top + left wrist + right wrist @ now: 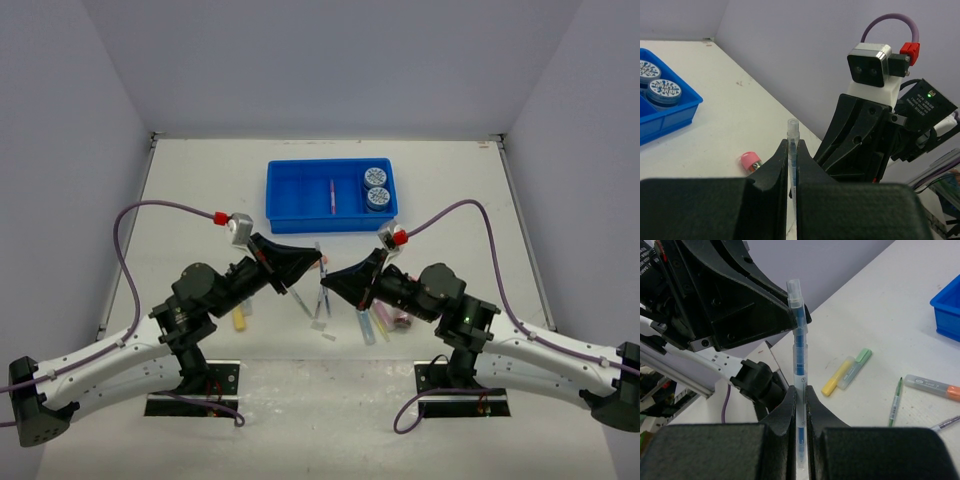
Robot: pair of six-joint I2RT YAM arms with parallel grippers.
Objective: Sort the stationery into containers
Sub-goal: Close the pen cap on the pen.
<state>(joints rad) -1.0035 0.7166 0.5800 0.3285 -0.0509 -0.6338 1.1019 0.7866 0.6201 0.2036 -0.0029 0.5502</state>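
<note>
A thin clear pen with a blue core (pixel 799 347) is held above the table by both grippers, one at each end. My right gripper (pixel 800 392) is shut on its lower part. My left gripper (pixel 792 150) is shut near the capped end, whose tip (pixel 792 125) pokes past the fingers. In the top view the two grippers meet nose to nose, left (pixel 312 268) and right (pixel 328 284). The blue tray (pixel 290 195) lies beyond them, holding two patterned discs (pixel 377 187) and a pink pen (pixel 331 197).
Loose on the table below are a yellow marker (pixel 836 381), a green marker (pixel 856 365), a thin green pen (pixel 895 402), an orange-capped marker (pixel 932 386) and a pink tube (pixel 751 161). More markers (pixel 372 324) lie by the right arm. A yellow one (pixel 239 318) lies by the left.
</note>
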